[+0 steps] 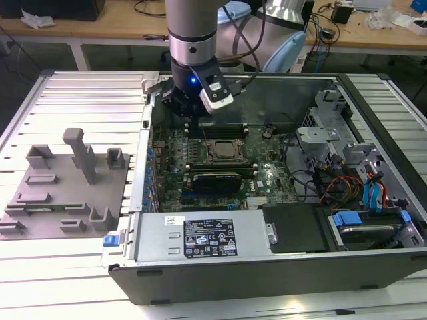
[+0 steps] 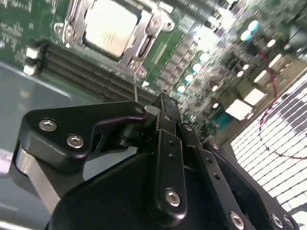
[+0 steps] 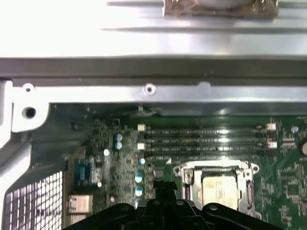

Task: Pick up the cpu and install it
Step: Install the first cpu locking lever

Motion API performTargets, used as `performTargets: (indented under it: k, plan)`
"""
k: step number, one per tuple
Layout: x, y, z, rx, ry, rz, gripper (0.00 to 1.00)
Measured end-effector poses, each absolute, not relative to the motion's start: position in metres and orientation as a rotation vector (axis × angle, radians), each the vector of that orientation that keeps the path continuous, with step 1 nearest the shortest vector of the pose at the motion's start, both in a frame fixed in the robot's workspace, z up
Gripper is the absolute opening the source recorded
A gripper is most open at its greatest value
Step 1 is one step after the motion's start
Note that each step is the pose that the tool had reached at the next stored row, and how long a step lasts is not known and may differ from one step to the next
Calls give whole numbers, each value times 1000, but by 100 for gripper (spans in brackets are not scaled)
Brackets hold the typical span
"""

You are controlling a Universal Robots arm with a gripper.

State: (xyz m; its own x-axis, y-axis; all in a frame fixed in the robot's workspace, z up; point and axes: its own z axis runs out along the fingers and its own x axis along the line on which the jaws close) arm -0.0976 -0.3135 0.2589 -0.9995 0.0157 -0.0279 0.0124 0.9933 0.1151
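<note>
The gripper (image 2: 163, 108) hangs low inside the open computer case (image 1: 267, 263), its two black fingers (image 2: 168, 143) pressed together with nothing between them, so the jaws are clenched on empty air above the green motherboard (image 1: 200, 143). The cpu (image 2: 111, 26), one silver square, already sits in its socket (image 1: 221, 151) under the metal frame, just beside the fingertips and not touching them; in the first wrist view it shows as a pale plate (image 3: 218, 189) close to the black gripper body (image 3: 163, 211). In the exterior view the socket lies a little to the view's right of the gripper and nearer the camera. Beyond the socket run four long memory slots (image 3: 206, 139), side by side. One power supply box (image 1: 200, 237) lines the near wall of the case. Outside the case, on the exterior view's left, one grey fixture tray (image 1: 60, 193) rests on the ribbed aluminium table (image 1: 80, 267).
</note>
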Motion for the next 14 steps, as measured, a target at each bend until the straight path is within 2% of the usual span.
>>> performTargets:
  k: [5,11,14]
  plan:
    - [-99,-314,259,22,3106,204,11]
    - [-100,-313,259,23,3101,269,11]
    - [-95,-313,259,23,3101,270,11]
